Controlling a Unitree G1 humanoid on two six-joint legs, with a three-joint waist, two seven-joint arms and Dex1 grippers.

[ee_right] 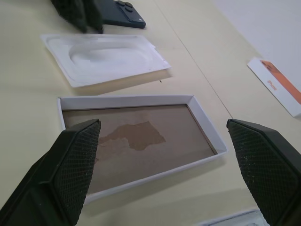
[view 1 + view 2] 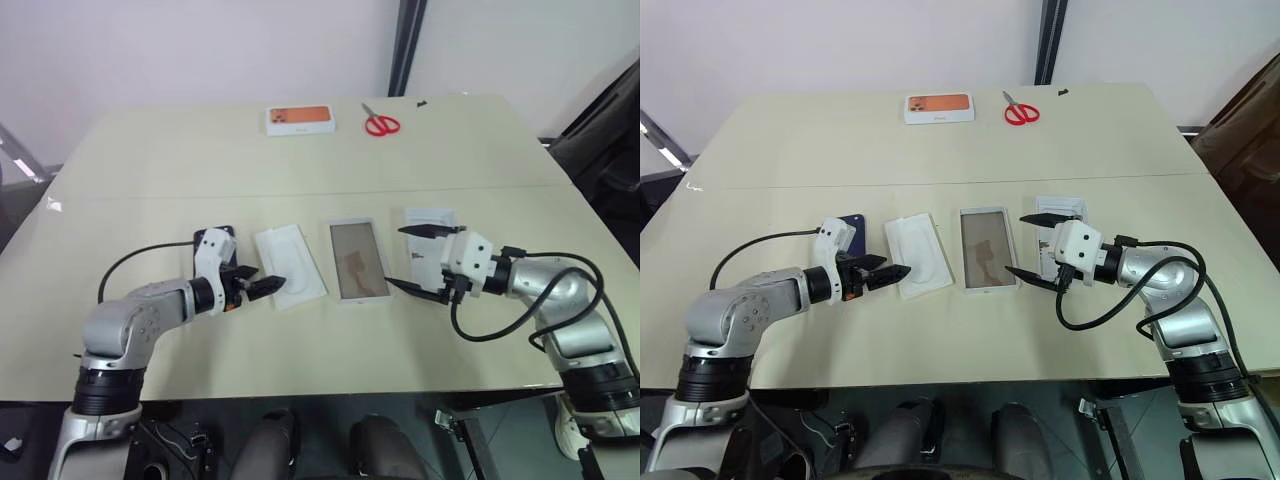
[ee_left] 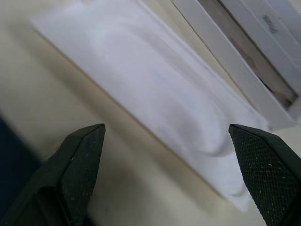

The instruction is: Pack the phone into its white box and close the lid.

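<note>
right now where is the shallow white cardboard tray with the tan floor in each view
Left eye: white box, table centre, between the grippers.
Right eye, centre again.
Left wrist: its wall behind the thin white insert.
Right wrist: between the fingers.
Shared landmark: the insert lies beside it in each view.

We're pretty sure this is a robot lab or a test room set up in an office, not anybody's home. Two pale beige tables are pushed together into one big tabletop, with the seam running straight across, and behind it there's just a plain white wall with a dark vertical post. The stuff laid out looks staged for a trial: a white box with an orange picture and red-handled scissors parked at the far edge, phone packaging lined up in a tidy row nearer us. Loose black cables loop off the arms over the tabletop.
</note>
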